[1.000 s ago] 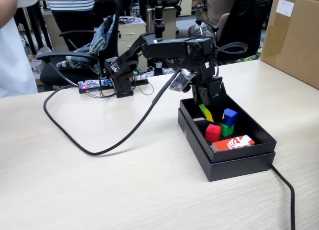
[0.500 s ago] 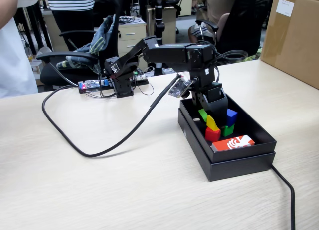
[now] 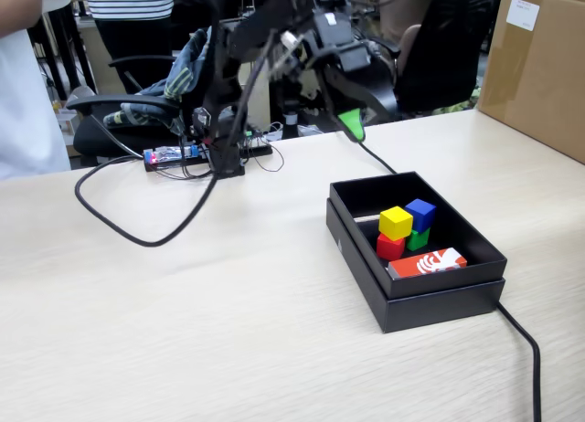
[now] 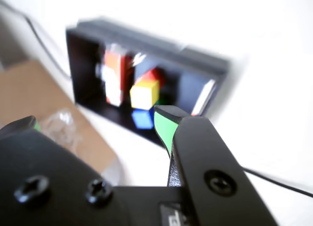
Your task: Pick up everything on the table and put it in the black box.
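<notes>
My jaws hang spread and empty above the desk; below them, all four cubes, yellow cube topmost, sit in the black box.

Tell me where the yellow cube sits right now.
In the fixed view the yellow cube is inside the black box, stacked on the red cube, just left of the blue cube.
</notes>
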